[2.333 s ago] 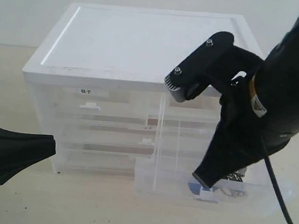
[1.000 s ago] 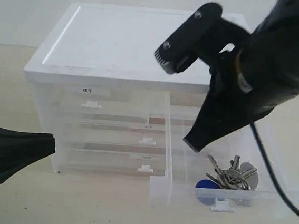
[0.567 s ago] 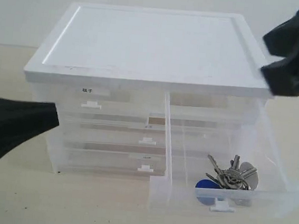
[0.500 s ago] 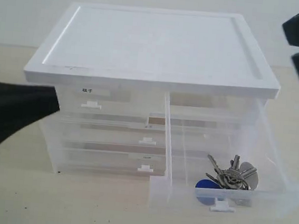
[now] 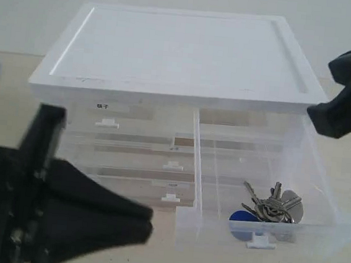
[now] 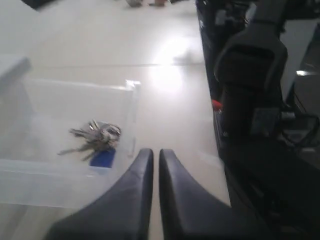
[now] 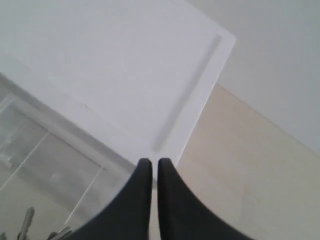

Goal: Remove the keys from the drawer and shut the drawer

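Left gripper [image 6: 151, 152]: my fingers together, nothing held, near the open drawer [image 5: 315, 235]'s front corner. Keys [image 5: 272, 206] lie inside, behind the front wall. Plan: spread fingers, clear the wall, descend onto the bunch. Right gripper [image 7: 151, 161]: closed, empty, above the cabinet [image 5: 183, 51] corner.

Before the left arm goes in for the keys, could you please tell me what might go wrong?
The left hand is shut; unless it opens, it may shove the keys.
The keys lie close to the front wall of the drawer, so a finger could catch that wall.
The drawer is pulled far out; downward pressure might tip it.
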`<state>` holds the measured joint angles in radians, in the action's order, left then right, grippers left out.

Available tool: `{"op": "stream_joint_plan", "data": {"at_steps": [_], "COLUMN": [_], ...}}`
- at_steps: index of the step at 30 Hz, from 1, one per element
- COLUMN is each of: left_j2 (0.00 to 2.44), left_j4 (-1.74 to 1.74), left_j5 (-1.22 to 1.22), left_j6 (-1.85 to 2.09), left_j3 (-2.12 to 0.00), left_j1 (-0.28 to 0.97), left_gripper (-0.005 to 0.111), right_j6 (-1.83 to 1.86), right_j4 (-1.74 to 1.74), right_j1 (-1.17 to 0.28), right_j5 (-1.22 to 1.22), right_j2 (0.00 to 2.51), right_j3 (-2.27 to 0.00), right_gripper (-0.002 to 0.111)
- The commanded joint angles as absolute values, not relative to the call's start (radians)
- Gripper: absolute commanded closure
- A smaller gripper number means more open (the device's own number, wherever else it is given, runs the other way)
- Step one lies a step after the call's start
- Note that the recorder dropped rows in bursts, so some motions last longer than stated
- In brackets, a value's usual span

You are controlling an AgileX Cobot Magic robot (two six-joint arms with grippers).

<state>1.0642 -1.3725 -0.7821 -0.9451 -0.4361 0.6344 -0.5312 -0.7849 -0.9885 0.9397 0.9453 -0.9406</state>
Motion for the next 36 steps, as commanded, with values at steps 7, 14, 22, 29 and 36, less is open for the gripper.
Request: {"op": "stream_joint_plan", "data": {"at_steps": [7,14,22,29,36], "left_j2": [1.45,1.582,1.542,1.265,0.881], "left_j4": [-0.956,-0.541,-0.558,-0.702,-0.223], "left_j5": [-0.624,-0.523,-0.524,-0.549,-0.321], "left_j6": [-0.536,-0.226,-0.26,-0.355,0.07], "left_j3": [-0.538,-0.658,-0.667,-0.565,-0.432], "left_j1": [0.929,0.929,0.931,0.982,0.971], "left_gripper": [0.102,0.102,0.102,0.102,0.102], "right_j6": [-0.591,-0.603,-0.587,-0.459,-0.368], "right_j4": [-0.895,-0.881,-0.855,-0.711,-0.614], "right_j1": [-0.986,-0.986,-0.986,-0.986,-0.986], "right_j5": [0.991,0.945,0.941,0.922,0.948], "right_j2": [0.941,0.941,0.941,0.941,0.961], "right_j3": [-0.94,-0.889,-0.889,-0.889,-0.889], "right_gripper": [0.107,0.107,0.107,0.107,0.092]}}
